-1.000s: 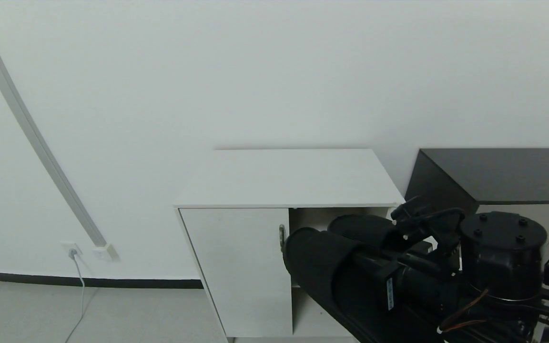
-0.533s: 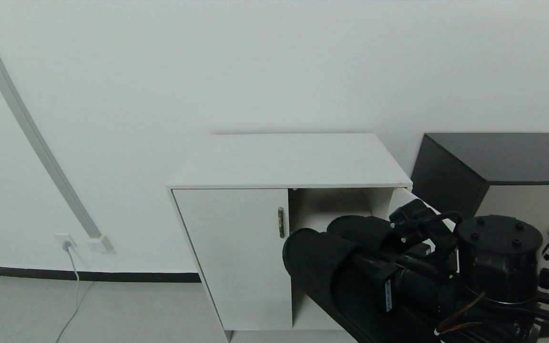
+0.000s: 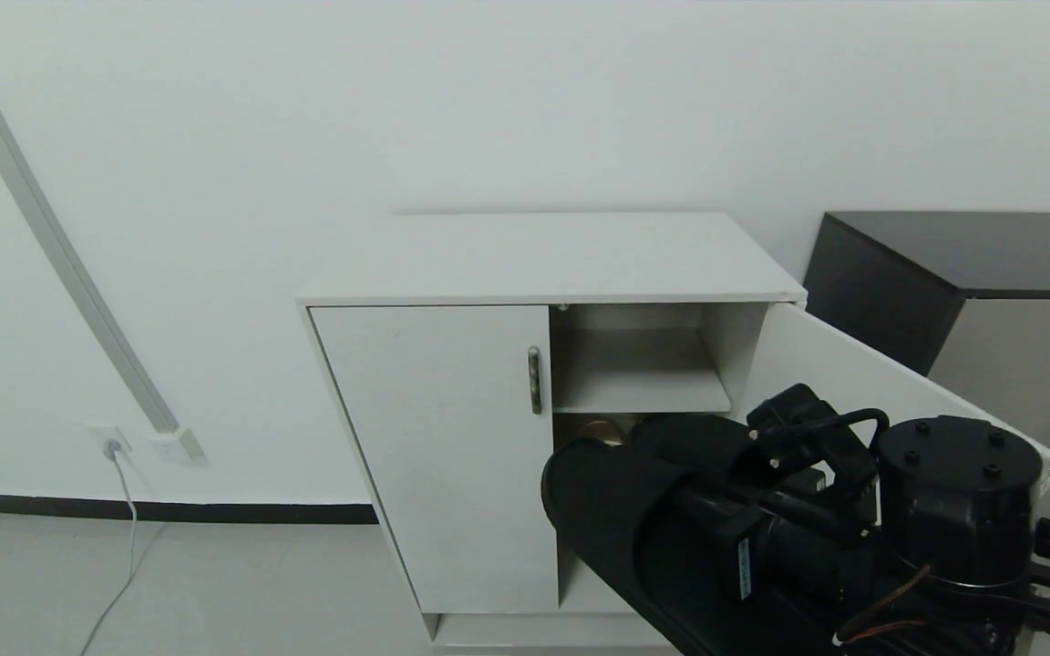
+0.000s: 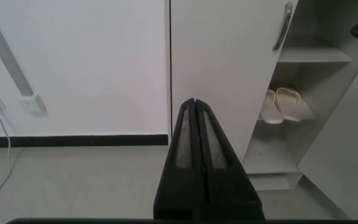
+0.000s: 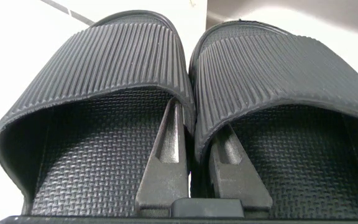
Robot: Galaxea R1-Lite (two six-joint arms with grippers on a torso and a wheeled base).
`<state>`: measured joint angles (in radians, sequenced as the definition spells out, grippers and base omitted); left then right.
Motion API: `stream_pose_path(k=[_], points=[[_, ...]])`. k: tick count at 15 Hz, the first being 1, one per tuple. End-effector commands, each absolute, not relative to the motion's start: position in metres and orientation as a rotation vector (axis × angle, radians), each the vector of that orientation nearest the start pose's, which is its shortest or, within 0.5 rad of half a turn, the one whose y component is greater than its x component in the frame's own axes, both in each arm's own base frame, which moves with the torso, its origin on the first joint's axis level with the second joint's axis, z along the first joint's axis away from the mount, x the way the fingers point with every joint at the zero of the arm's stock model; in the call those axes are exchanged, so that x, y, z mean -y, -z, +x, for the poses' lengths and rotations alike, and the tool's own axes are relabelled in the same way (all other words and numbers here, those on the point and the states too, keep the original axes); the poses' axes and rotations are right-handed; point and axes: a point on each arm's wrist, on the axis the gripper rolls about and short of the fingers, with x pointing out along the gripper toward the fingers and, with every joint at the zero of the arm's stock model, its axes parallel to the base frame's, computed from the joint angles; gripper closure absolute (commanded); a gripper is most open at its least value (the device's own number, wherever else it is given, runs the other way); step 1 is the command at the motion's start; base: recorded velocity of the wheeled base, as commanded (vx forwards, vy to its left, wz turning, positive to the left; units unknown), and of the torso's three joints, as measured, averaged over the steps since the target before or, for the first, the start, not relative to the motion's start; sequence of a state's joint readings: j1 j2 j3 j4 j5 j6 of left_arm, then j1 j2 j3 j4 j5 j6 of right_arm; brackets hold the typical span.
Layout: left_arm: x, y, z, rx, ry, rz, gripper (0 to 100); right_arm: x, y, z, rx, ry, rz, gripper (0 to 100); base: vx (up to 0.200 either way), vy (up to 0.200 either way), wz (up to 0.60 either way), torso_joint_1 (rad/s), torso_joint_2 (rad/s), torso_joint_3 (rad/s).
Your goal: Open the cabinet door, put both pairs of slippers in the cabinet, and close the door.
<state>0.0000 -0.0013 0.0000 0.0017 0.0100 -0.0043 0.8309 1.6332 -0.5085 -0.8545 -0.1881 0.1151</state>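
The white cabinet (image 3: 543, 255) has its left door (image 3: 434, 437) closed and its right door (image 3: 853, 374) swung open. A pair of black ribbed slippers (image 3: 634, 510) hangs in front of the open half, low down. My right gripper (image 5: 197, 124) is shut on them, one finger inside each slipper, pinching the two touching walls (image 5: 188, 93). A pale pair of slippers (image 4: 284, 104) lies on a lower shelf inside the cabinet. My left gripper (image 4: 195, 106) is shut and empty, out in front of the closed door.
A black-topped cabinet (image 3: 944, 264) stands right beside the open door. A wall socket with a cable (image 3: 110, 448) and a slanted wall duct (image 3: 51, 237) are on the left. Bare grey floor (image 3: 169, 583) lies before the cabinet's left side.
The whole head view has shifted: the cabinet now sits higher in the picture, showing its shelves and open door. The black slippers remain in the right gripper.
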Motion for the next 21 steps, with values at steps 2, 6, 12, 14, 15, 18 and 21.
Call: stream_pose_path(k=[2,6,12,14,15,18,21], points=[[-0.0002,-0.0753,-0.0228,-0.002,-0.011,-0.005,100,-0.1901,-0.1456,0.1785,-0.281,-0.626,-0.027,100,0.000,0.000,0.00,-0.176,0.50,0.315],[-0.0002,-0.0753,-0.0228,-0.002,-0.011,-0.005,100,-0.1907,-0.1435,0.1779,-0.288,-0.628,-0.031,100,0.000,0.000,0.00,-0.158,0.49,0.327],[-0.0002,-0.0753,-0.0228,-0.002,-0.011,-0.005,100,-0.1903,-0.1397,0.1775,-0.302,-0.629,-0.038,100,0.000,0.000,0.00,-0.110,0.46,0.347],[-0.0002,-0.0753,-0.0228,-0.002,-0.011,-0.005,100,-0.1899,-0.1390,0.1772,-0.305,-0.628,-0.040,100,0.000,0.000,0.00,-0.051,0.45,0.376],[-0.0003,-0.0753,-0.0228,-0.002,-0.009,-0.005,100,-0.1902,-0.1390,0.1769,-0.305,-0.630,-0.040,100,0.000,0.000,0.00,-0.036,0.44,0.398],[-0.0002,-0.0753,-0.0228,-0.002,-0.011,-0.006,100,-0.1899,-0.1371,0.1761,-0.311,-0.632,-0.046,100,0.000,0.000,0.00,-0.007,0.28,0.253],[-0.0002,-0.0753,-0.0228,-0.002,-0.011,-0.006,100,-0.1899,-0.1373,0.1761,-0.310,-0.633,-0.045,100,0.000,0.000,0.00,0.000,0.00,0.000]])
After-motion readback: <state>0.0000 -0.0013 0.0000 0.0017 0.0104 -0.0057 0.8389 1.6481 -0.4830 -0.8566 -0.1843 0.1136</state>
